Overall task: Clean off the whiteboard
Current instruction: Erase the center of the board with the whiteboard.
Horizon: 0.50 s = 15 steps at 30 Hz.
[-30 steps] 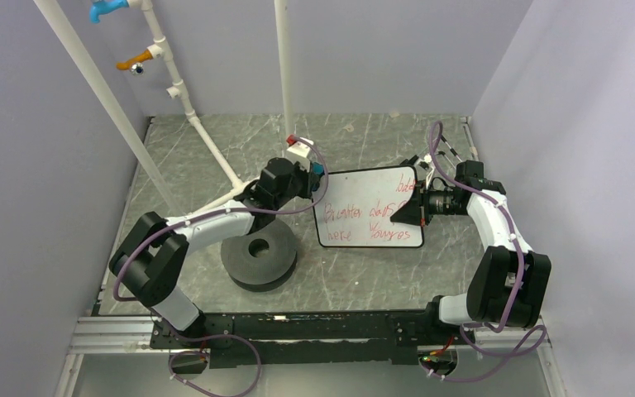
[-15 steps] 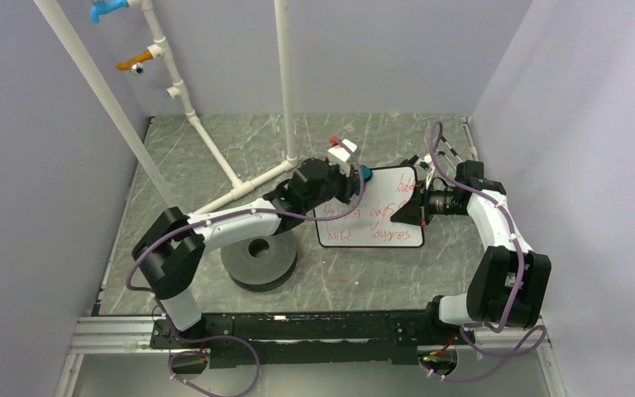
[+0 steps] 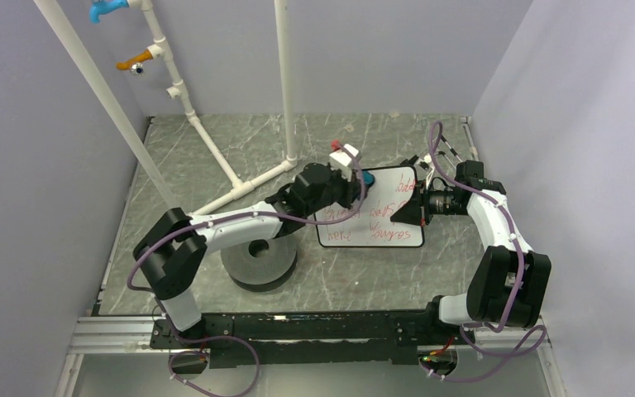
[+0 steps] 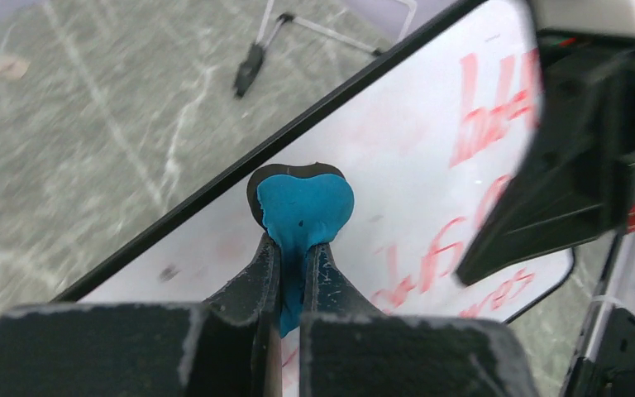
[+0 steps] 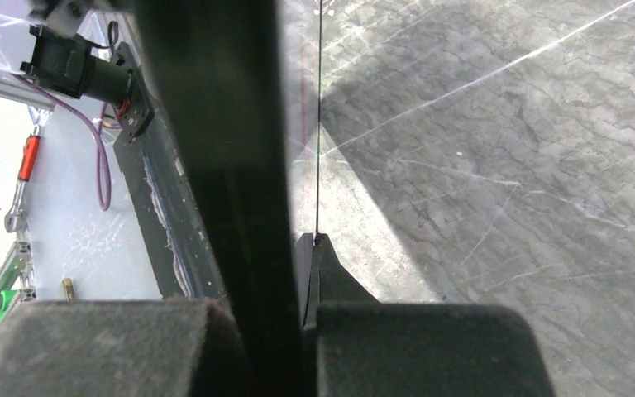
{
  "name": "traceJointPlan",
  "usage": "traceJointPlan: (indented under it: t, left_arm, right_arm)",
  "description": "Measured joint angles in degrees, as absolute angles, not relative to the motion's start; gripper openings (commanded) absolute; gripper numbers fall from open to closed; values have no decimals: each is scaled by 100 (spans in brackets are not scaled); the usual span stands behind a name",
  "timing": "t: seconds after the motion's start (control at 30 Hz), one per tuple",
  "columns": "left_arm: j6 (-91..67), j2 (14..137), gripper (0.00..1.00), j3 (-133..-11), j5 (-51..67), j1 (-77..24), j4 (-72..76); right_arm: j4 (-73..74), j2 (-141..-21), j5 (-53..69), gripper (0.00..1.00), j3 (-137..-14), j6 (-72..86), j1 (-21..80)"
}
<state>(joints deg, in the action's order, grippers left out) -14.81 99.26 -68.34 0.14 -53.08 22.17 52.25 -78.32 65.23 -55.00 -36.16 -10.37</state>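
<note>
Grey counter [image 3: 215, 149]. Whiteboard [image 3: 380, 203] is held right of centre above it, with red handwriting across its near and right parts. Black disc [image 3: 258, 265] is near the board's near-left corner. Right tool [image 3: 403, 213] is clamped on the whiteboard's right edge. Left tool [image 4: 293, 248] is closed on a blue eraser [image 4: 302, 207], which is pressed to the board's far-left area.

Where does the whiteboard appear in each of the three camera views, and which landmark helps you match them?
Top external: the whiteboard is held above the table, right of centre, with red writing on it.
Left wrist: the whiteboard fills the centre and right, its black edge running diagonally.
Right wrist: the whiteboard is seen almost edge-on, as a thin vertical strip at centre.
Shared landmark: the grey marbled table shows in all three views.
</note>
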Motion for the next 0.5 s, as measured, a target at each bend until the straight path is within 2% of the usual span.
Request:
traceJointPlan:
  t: [0.23, 0.5]
  left_arm:
    - [-1632, 9402, 0, -5863, -1, -4493, 2255]
    - [-1688, 9347, 0, -5758, -3, -4355, 2233]
  right_arm:
    - [5223, -7832, 6506, 0, -5500, -3518, -1037]
    - [5223, -7832, 6499, 0, -5500, -3485, -1037]
